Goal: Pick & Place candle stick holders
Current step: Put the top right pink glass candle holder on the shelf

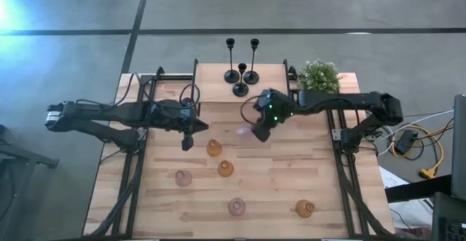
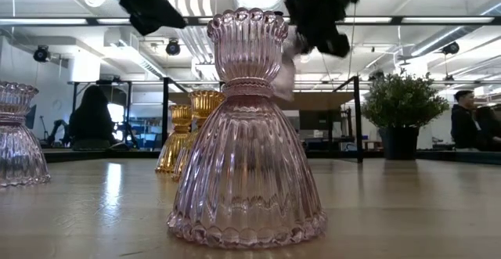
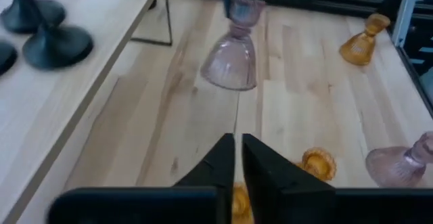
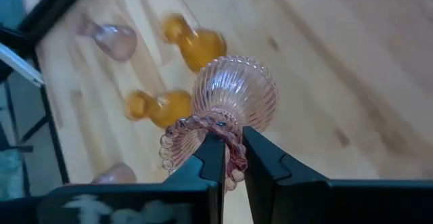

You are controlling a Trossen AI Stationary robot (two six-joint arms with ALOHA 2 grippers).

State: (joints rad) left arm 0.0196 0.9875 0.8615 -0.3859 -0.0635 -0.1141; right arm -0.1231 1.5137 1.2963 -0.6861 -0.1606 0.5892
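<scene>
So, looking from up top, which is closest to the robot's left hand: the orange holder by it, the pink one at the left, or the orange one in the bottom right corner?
From the left hand:
1. The amber holder just right of it, nearest.
2. The pink holder below it, toward the table's left.
3. The amber holder near the bottom right corner, farthest.

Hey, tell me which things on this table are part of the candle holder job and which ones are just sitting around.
Part of the job:
- three black metal holders on the raised shelf
- pink glass holder gripped at its rim by the right end effector
- three amber glass holders
- two more pink glass holders

Just lying about:
- green potted plant
- cables off the table's right side
</scene>
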